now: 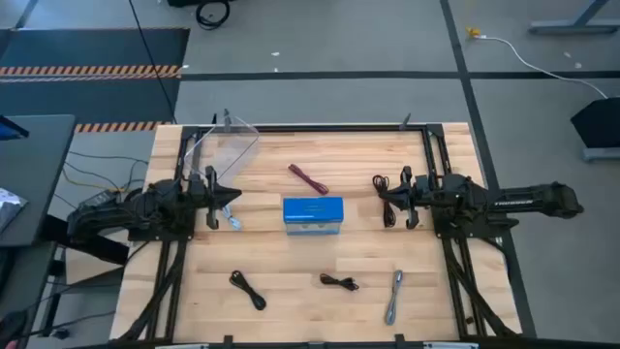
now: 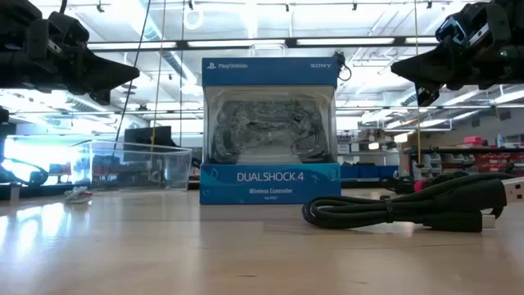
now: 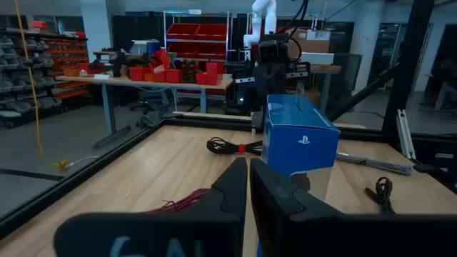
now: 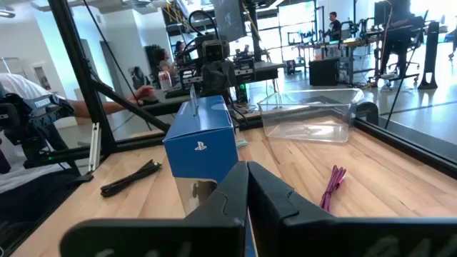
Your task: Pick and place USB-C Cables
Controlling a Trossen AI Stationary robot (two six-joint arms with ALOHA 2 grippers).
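Note:
Several USB-C cables lie flat on the wooden table around the upright blue box. They are a maroon one beyond the box, black ones near the front edge, and a silver-grey one at the front right. Another black cable lies under my right gripper, and a small silver one lies beside my left gripper. Both grippers hover above the table on either side of the box, pointing at it with fingers shut. Neither touches anything.
A clear plastic tub stands at the far left corner of the table. A black metal frame runs along the table's edges. In the right wrist view a person sits beyond the table's left side. Bare wood lies between the box and the front cables.

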